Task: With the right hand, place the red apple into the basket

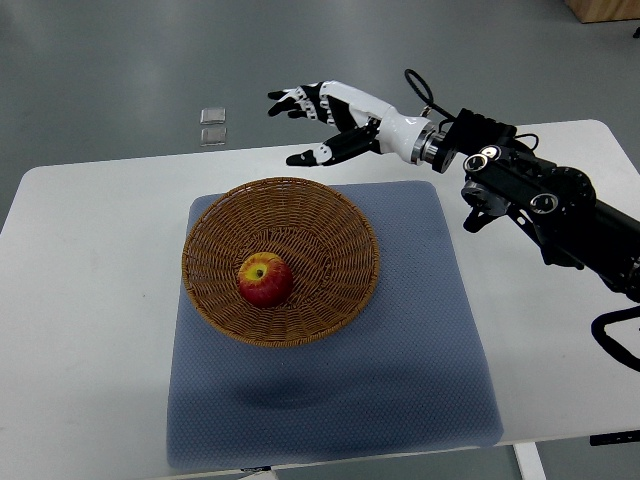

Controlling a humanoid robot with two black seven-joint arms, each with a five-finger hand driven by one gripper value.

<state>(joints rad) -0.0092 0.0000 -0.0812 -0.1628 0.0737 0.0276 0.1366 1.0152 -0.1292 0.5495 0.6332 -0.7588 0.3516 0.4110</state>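
A red apple (264, 279) with a yellow patch around its stem lies inside the round wicker basket (340, 225), slightly left of the bowl's centre. My right hand (305, 122) hovers beyond the basket's far rim, above the back of the table, with its white and black fingers spread and holding nothing. Its black forearm (540, 200) reaches in from the right edge. No left arm shows in the picture.
The basket stands on a blue-grey mat (440, 350) on a white table (90, 300). Two small clear square objects (212, 125) lie on the grey floor past the table's far edge. A black cable (618, 340) loops at the right edge.
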